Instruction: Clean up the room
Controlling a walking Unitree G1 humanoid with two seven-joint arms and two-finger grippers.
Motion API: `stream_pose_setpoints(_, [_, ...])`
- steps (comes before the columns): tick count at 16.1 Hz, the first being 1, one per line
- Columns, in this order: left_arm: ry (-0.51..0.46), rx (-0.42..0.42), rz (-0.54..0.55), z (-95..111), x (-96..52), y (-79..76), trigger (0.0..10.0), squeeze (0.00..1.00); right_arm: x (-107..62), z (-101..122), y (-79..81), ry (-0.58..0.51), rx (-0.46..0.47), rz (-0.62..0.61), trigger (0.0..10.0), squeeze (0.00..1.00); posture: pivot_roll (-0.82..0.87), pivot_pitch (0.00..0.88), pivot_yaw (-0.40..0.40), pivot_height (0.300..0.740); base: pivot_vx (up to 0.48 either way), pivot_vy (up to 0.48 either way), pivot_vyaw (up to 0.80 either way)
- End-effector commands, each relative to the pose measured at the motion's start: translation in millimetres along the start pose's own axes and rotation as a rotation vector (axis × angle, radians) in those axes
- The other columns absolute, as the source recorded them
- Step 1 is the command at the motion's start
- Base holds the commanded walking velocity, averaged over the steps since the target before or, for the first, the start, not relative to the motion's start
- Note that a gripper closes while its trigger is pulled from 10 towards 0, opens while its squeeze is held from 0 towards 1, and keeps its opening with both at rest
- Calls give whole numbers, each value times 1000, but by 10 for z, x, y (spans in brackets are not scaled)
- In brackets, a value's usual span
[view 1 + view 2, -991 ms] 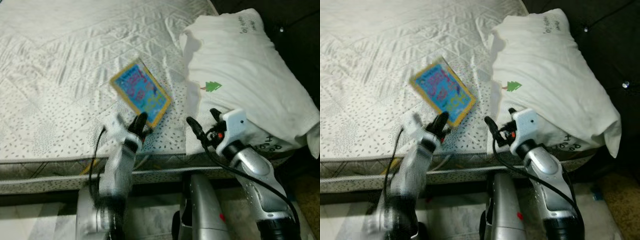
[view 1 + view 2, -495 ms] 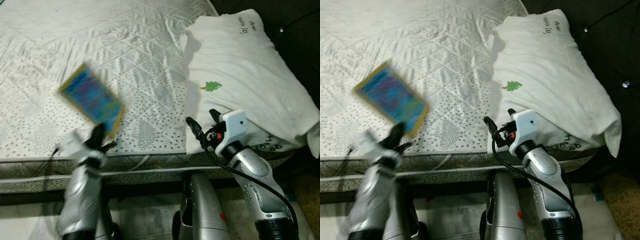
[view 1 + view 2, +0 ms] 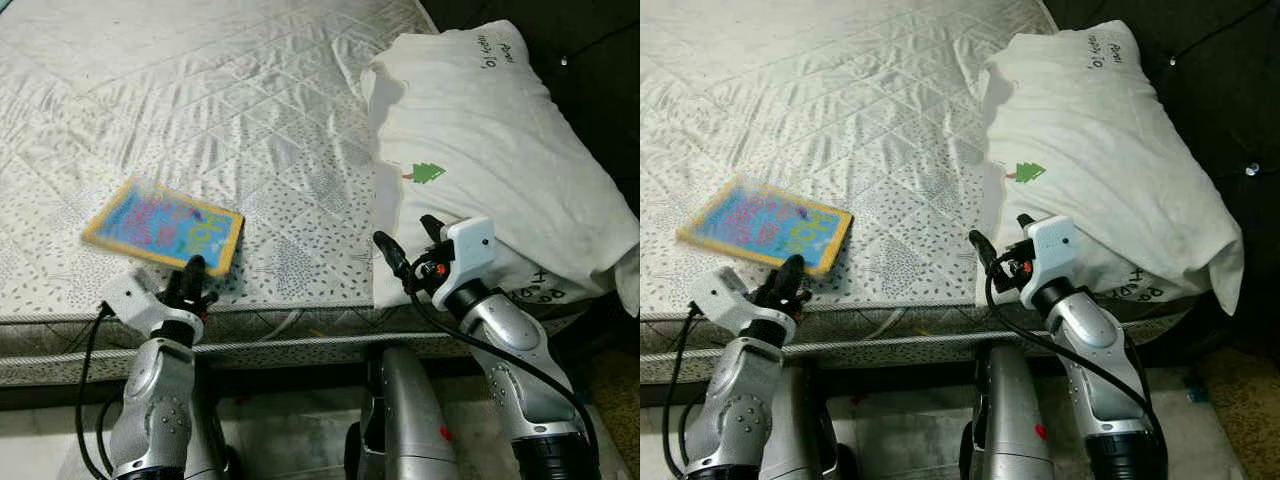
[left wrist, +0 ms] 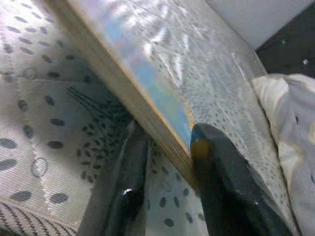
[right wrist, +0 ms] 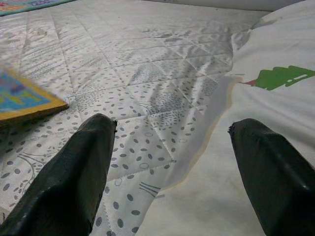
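- Bed (image 3: pixel 250 90): white quilted mattress; pillow (image 3: pixel 480 150) at its right end, near edge just before me.
- Book (image 3: pixel 163 225): bright blue, yellow-bordered, above the bed's near-left edge, tilted, slightly blurred.
- Left tool (image 3: pixel 190 283): clenched on the book's near right corner; one finger over the cover, one under.
- Book runs up and left, away from the left tool.
- Right tool (image 3: pixel 405 250): released, fingers spread, empty, over the pillow's near edge, well apart from the book.
- Judgement: left arm alone carries; next move is laying the book flat on the bed.
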State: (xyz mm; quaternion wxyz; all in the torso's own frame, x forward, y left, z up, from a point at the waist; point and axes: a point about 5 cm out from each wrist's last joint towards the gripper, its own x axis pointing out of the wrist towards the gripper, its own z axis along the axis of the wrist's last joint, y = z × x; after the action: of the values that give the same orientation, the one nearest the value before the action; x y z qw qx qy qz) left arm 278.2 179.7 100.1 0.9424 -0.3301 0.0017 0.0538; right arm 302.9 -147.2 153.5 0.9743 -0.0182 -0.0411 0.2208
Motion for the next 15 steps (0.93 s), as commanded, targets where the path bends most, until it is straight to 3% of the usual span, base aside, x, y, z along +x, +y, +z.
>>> stream_pose_setpoints(1, [21,-54,26,-111,-81,-56,10000,1000,-37,-2,-47,-1,-3,-16,10000,0,-106,141,-46,498,0,0,0])
stream_pose_setpoints(6, [162,-16,119,-154,-141,75,10000,1000,-25,-5,-63,2,-6,-14,10000,0,-99,131,-45,498,0,0,0])
stream_pose_setpoints(10, [219,-18,130,-150,-246,8,10000,1000,-39,-34,-75,16,-2,-11,10000,0,-87,122,-44,498,0,0,0])
stream_pose_setpoints(11, [283,58,102,-206,-312,-62,10000,1000,-33,-45,-72,18,2,-10,10000,0,-79,110,-44,498,0,0,0])
stream_pose_setpoints(13, [276,111,58,-168,-368,-159,10000,1000,-13,-52,-71,19,5,-11,10000,0,-71,98,-45,498,0,0,0])
stream_pose_setpoints(15, [183,195,5,-15,-388,-218,10000,1000,4,-61,-71,20,9,-10,10000,0,-60,84,-46,498,0,0,0])
